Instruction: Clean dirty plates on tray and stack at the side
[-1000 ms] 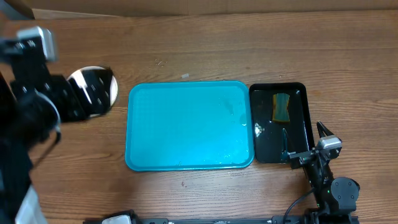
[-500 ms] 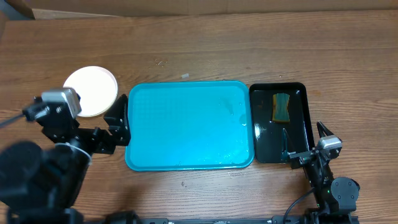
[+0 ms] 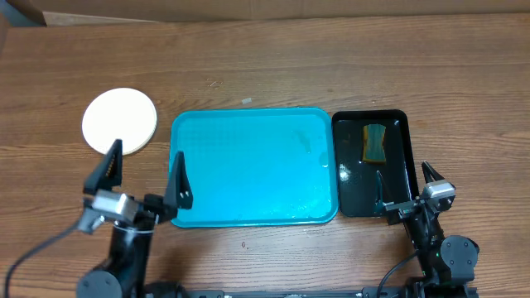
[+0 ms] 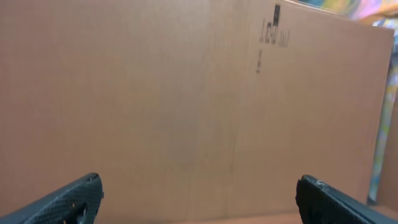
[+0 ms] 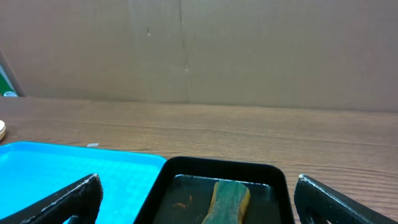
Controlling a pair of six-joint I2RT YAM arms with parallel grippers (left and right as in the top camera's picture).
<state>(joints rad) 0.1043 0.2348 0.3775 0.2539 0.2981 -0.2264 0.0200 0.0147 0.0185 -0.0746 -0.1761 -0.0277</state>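
The tray (image 3: 248, 194) lies flat in the middle of the surface (image 3: 331, 66), its long axis running left to right and its short sides facing the two arms' flanks. A few wet-looking glints show on its blue floor.

The plates (image 3: 120, 121) sit off the tray, on the surface just beyond its far left corner. From above they show as one pale round disc lying flat, face up; how many are piled there I cannot tell.

Touching the tray's right rim is a smaller black tray (image 3: 410, 157), long axis front to back, with a yellow-green sponge (image 3: 377, 141) lying lengthwise in its far half.

The left claw (image 3: 146, 151) hangs at the tray's near left side, spread wide and holding nothing, one finger over the left rim. The right claw (image 3: 403, 178) is near the black tray's near right corner, well right of the tray, likewise spread wide and holding nothing. A cardboard wall (image 4: 186, 106) stands beyond the tray's far side.
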